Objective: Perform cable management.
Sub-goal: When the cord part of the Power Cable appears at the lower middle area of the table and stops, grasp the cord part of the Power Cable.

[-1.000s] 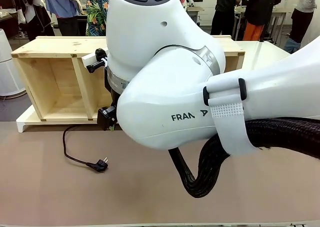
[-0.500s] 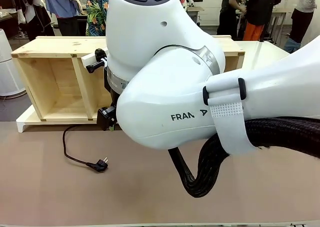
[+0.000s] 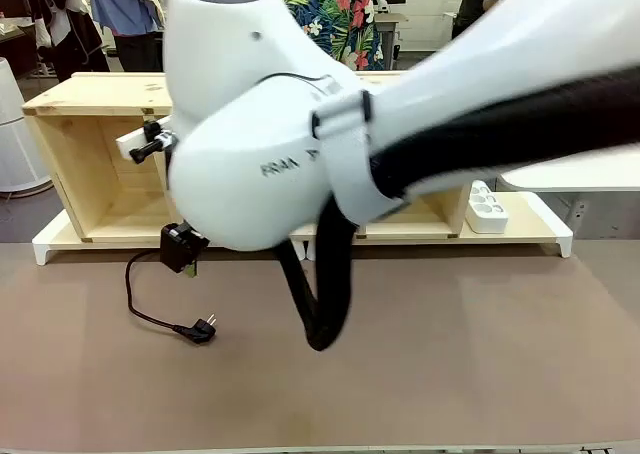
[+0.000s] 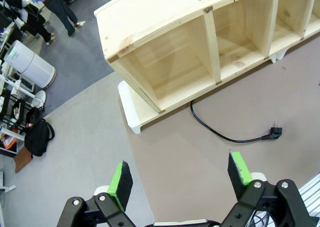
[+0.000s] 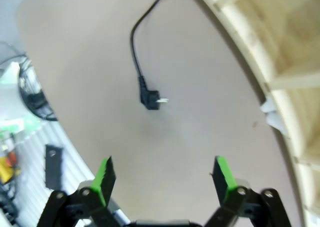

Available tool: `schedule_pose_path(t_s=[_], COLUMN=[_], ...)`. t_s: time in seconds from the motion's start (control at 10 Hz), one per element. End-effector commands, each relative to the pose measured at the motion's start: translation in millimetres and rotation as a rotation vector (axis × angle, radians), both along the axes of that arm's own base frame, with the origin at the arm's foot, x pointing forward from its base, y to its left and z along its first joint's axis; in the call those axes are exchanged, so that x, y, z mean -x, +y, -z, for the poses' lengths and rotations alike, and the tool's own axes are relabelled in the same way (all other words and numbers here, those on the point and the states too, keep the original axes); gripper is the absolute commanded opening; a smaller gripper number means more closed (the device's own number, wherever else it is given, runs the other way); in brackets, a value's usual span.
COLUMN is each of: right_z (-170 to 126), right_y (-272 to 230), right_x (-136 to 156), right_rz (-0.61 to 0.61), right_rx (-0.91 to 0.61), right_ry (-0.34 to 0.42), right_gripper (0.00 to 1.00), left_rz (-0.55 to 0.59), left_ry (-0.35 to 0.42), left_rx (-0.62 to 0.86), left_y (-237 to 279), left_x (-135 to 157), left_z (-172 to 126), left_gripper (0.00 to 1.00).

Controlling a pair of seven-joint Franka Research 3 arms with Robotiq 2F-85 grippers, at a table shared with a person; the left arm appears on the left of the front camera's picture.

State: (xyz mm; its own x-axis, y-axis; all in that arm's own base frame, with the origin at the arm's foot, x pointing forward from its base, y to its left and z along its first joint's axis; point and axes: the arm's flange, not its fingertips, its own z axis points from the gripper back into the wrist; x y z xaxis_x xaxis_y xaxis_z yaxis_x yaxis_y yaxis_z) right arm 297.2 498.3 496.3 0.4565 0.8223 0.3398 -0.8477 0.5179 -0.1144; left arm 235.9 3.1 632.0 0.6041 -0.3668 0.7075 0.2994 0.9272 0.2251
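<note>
Slack on the worktop point(image 3: 450, 354), the cable point(image 3: 150, 318) curls out from a wooden shelf unit point(image 3: 90, 164), its plug point(image 3: 203, 328) lying free. The left gripper point(image 4: 179, 159) and right gripper point(image 5: 163, 159) hover with jaws apart. Light, limp and glossy, the cable is probably best pinched just behind the plug.

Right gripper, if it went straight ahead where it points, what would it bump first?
Probably the bare table, just beside the plug of the cable; depth is hard to judge.
</note>
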Motion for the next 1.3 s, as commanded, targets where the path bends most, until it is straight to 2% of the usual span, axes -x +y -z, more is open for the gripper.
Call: schedule_pose_path(t_s=[0.0, 0.4, 0.6, 1.0, 1.2], right_z=[1, 48, 70, 117, 140], right_y=[29, 71, 82, 105, 108], right_x=[-11, -31, -37, -54, -66], right_rz=[-0.069, -0.173, -0.203, -0.281, -0.281], right_rx=[0.067, 0.123, 0.127, 0.129, 0.146], right_ry=[0.028, 0.055, 0.063, 0.125, 0.124], right_gripper=[1.00, 1.00, 1.00, 1.00, 1.00], left_rz=[-0.012, -0.012, -0.012, -0.012, -0.012], left_ry=[-0.010, -0.010, -0.010, -0.010, -0.010], left_rx=[0.011, 0.011, 0.011, 0.011, 0.011], left_y=[-1, -1, -1, -1, -1], left_x=[-3, -3, -3, -3, -3], left_z=[-1, -1, -1, -1, -1], left_gripper=[1.00, 1.00, 1.00, 1.00, 1.00])
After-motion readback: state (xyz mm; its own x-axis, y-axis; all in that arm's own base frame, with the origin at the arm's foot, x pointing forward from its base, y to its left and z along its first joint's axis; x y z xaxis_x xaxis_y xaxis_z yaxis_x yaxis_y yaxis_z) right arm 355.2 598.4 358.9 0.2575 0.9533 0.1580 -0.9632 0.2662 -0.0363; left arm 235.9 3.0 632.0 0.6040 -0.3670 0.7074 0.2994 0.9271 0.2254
